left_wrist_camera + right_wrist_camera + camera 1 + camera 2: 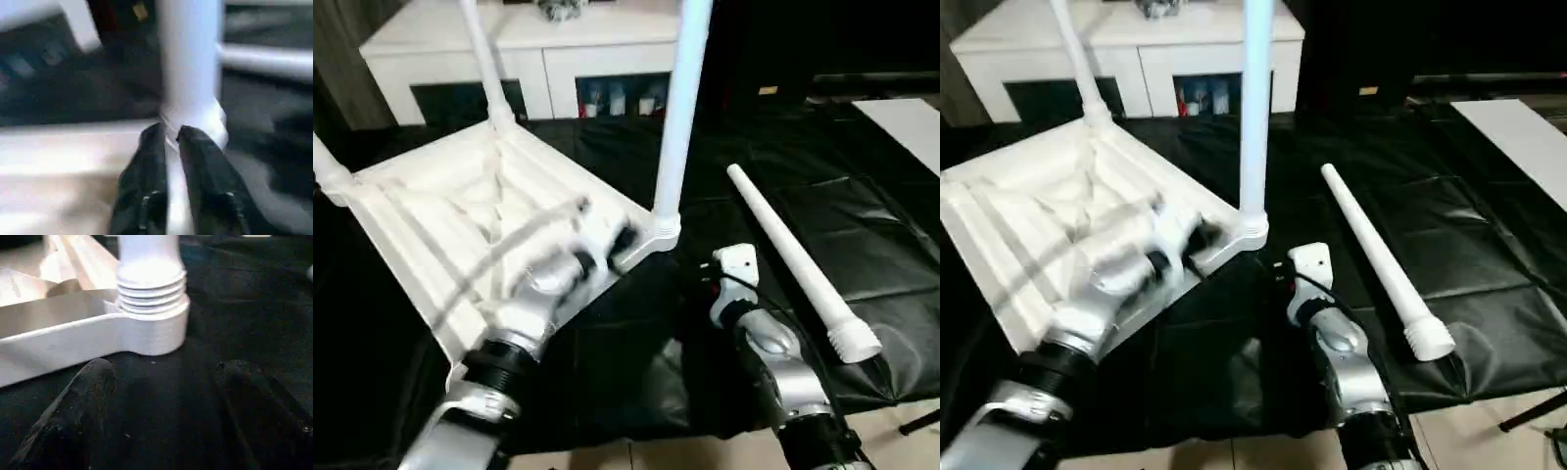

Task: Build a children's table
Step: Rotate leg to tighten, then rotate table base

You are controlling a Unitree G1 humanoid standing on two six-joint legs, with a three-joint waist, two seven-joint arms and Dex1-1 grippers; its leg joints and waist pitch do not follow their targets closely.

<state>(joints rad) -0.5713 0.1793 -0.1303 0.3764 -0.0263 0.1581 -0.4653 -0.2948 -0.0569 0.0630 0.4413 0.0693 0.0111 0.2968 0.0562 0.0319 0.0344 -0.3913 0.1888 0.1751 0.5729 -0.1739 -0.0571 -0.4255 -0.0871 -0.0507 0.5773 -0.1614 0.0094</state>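
Three legs upright in tabletop (460, 211) sockets, one leg (798, 259) loose beside. Left tool (168, 142) nearly pressed together at rim; right tool (161, 382) spread, apart from corner socket (151, 328).

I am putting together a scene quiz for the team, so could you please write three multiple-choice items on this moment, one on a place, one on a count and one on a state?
1. Where does the loose leg lie?
A. On the black sheet, to the right of the tabletop
B. On the cabinet
C. In the right gripper

2. How many legs stand in the tabletop's corner sockets?
A. One
B. Three
C. Four

3. How do the right gripper's jaws stand?
A. Shut on the near leg
B. Open and holding nothing
C. Shut on the loose leg

Answers:
1 A, the head views show it flat on the sheet.
2 B, the near leg, the far leg and the left leg are fitted.
3 B, the right wrist view shows a wide gap before the threaded socket.
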